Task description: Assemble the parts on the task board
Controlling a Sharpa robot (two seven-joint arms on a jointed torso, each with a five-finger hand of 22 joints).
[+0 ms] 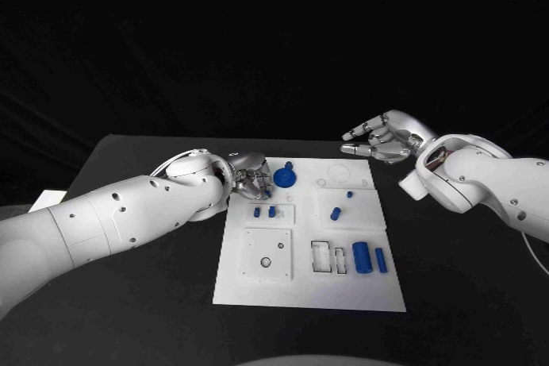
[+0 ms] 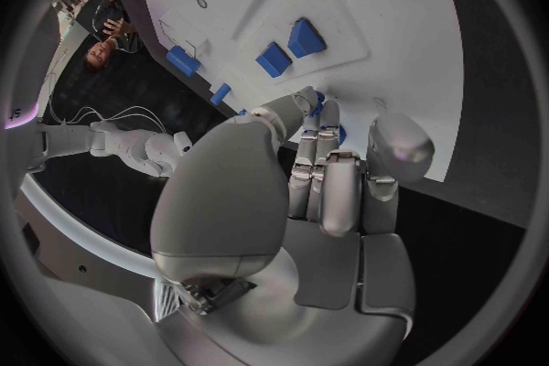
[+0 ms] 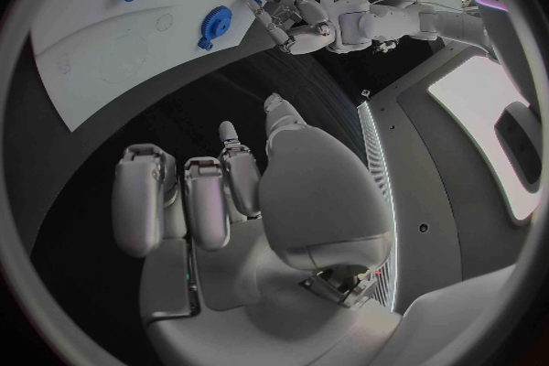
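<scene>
The white rectangular task board point(image 1: 311, 290) lies in the middle of the black tabletop point(image 1: 137, 318). The left hand point(image 1: 250, 182) is over the far left corner of the board, beside the round blue gear-like part point(image 1: 285, 176). In the left wrist view its fingertips point(image 2: 319, 108) point down to the board and a bit of blue shows between them, but I cannot tell if the hand really holds a piece or only touches it. Two small blue block parts point(image 1: 266, 212) stand on a raised rectangular plate near this hand, and a small blue peg point(image 1: 335, 213) stands in the middle of the board. Nearer to the robot, a blue cylinder point(image 1: 362, 257) and a thinner blue bar point(image 1: 380, 260) lie side by side at the right side of the board, next to two narrow slots point(image 1: 329, 257). The right hand point(image 1: 383, 140) hangs above the tabletop beyond the far right corner of the board, fingers loosely curled and apart, holding nothing
</scene>
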